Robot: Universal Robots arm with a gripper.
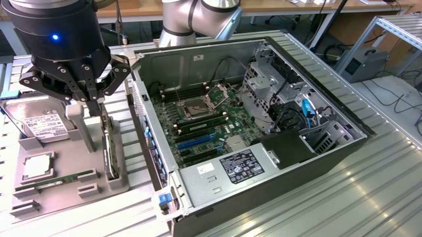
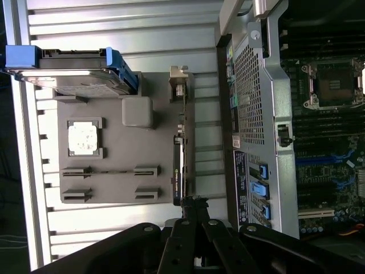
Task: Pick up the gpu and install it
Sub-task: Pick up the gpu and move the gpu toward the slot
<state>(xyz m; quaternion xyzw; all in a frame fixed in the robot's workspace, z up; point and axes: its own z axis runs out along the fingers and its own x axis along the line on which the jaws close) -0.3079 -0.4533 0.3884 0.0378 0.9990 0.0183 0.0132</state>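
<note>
The gpu (image 1: 112, 150) is a thin dark card standing on its edge in a slot of the grey holder block (image 1: 63, 192), at the exterior view's left. In the wrist view the gpu (image 2: 181, 157) runs lengthwise, with its silver bracket (image 2: 178, 85) at the far end. My gripper (image 1: 94, 106) hangs above the holder, its black fingers pressed together with nothing between them. In the wrist view the gripper (image 2: 191, 204) has its tips just past the card's near end and does not touch it.
The open computer case (image 1: 316, 163) lies beside the holder, with its motherboard (image 1: 197, 128) exposed. On the holder sit a hard drive (image 1: 43, 123), a square processor (image 1: 36, 165) and a green memory stick (image 1: 56, 180). Everything rests on a ribbed metal table (image 1: 343, 202).
</note>
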